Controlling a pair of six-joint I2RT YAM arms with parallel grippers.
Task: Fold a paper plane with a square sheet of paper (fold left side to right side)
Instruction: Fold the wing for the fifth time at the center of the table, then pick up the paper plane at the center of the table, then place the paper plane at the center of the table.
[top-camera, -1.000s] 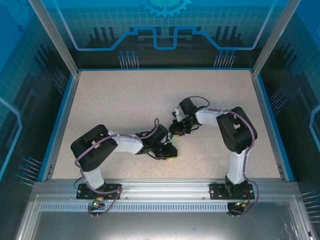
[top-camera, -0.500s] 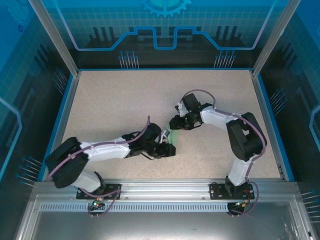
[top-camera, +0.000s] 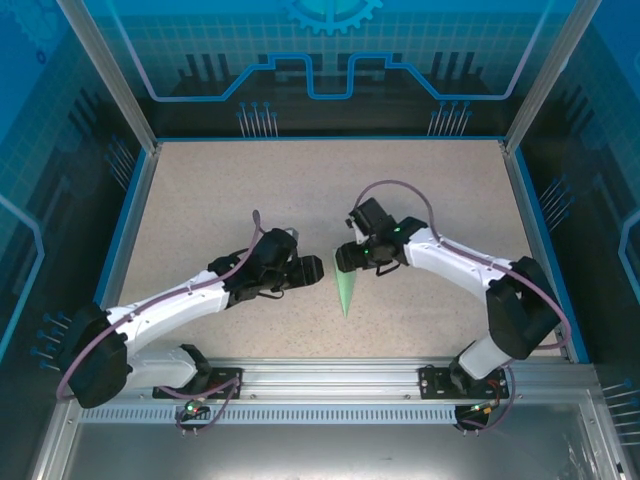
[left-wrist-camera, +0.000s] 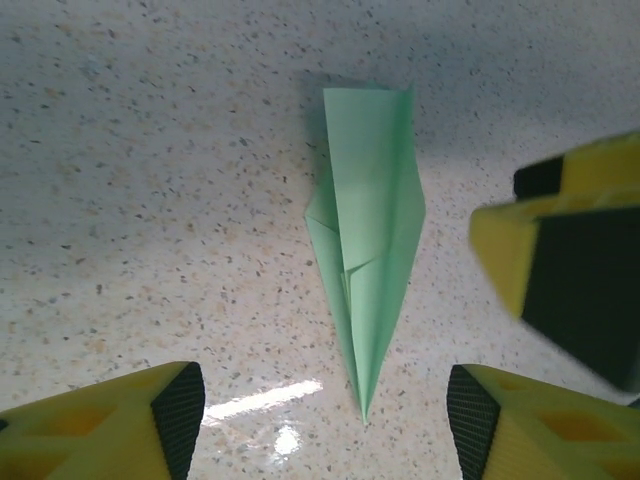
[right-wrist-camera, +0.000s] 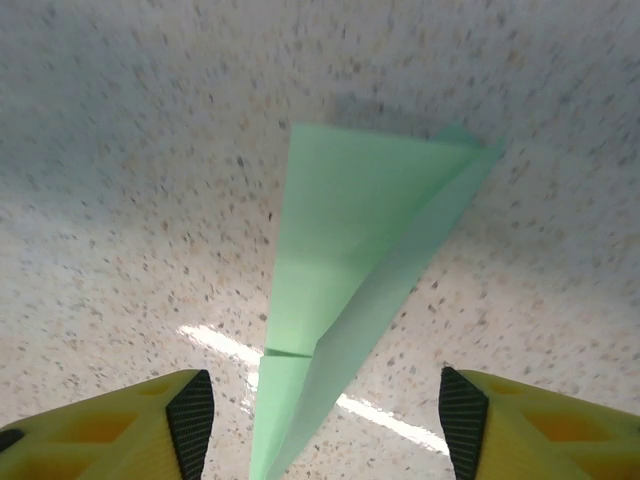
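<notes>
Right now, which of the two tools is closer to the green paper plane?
Right. The right tool hangs open at the wide end of the paper plane; the left tool, also open, stands a little off to the plane's left side, not touching it.

The plane (top-camera: 345, 287) lies flat on the table (top-camera: 200, 200), near its middle, with its tip toward the arm bases and its blunt end away from them. The left hand (top-camera: 312, 270) sits just left of the plane, level with its blunt half and apart from it. The right hand (top-camera: 342, 260) is over the plane's blunt end, reaching in from the right. In the left wrist view, the plane lies ahead between that hand's fingers (left-wrist-camera: 110, 425), with the right hand just right of the plane.
</notes>
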